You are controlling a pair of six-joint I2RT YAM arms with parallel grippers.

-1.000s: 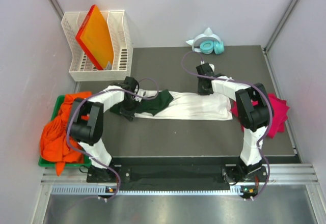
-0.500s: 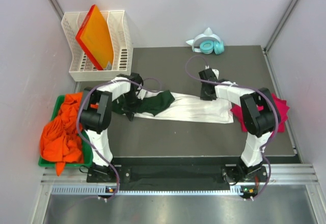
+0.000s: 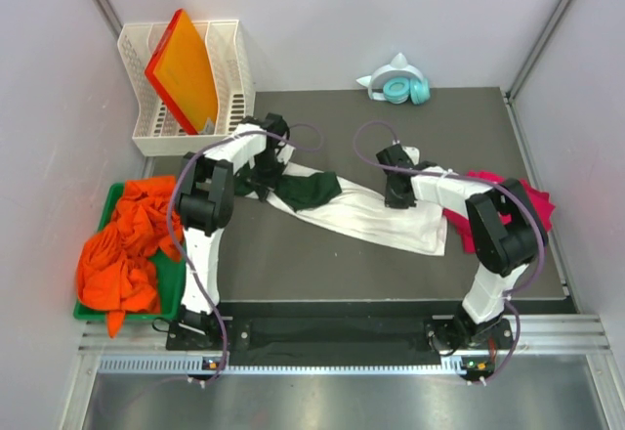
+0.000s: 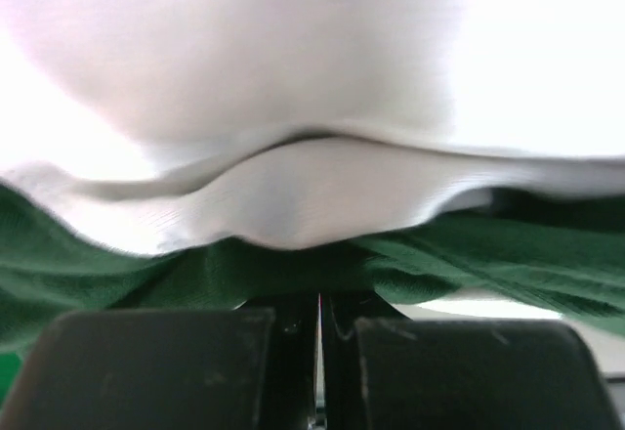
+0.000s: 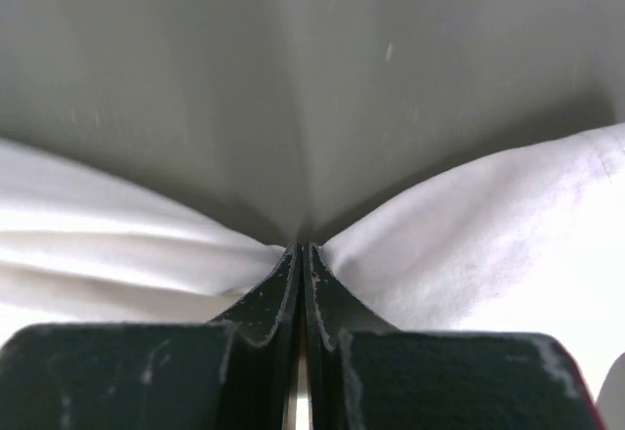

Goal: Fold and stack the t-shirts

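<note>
The white t-shirt [image 3: 376,217] lies stretched across the middle of the grey mat [image 3: 312,269], and its long axis runs on a slant from the far left, by my left gripper [image 3: 268,159], down to the near right. A green cloth [image 3: 307,192] covers its left end. My left gripper has its jaws pressed together on that green cloth [image 4: 195,274], with a white fold [image 4: 312,195] bunched just above the fingers [image 4: 146,366]. My right gripper [image 3: 395,192] sits on the shirt's far edge toward the right. In the right wrist view its jaws are closed tight [image 5: 303,269] and pinch a peak of white fabric [image 5: 469,244] against the mat.

In front of the shirt a wide band of bare mat runs to the near edge. Behind it there is bare mat up to the headphones [image 3: 402,89] at the far edge. On the left I am hemmed in: the white rack [image 3: 239,78] with its orange board [image 3: 184,70] stands just beyond my left gripper, and the green bin [image 3: 171,295] of orange clothes [image 3: 122,244] sits off the mat's left edge. At the right edge a pink cloth [image 3: 535,210] touches the shirt's right end
</note>
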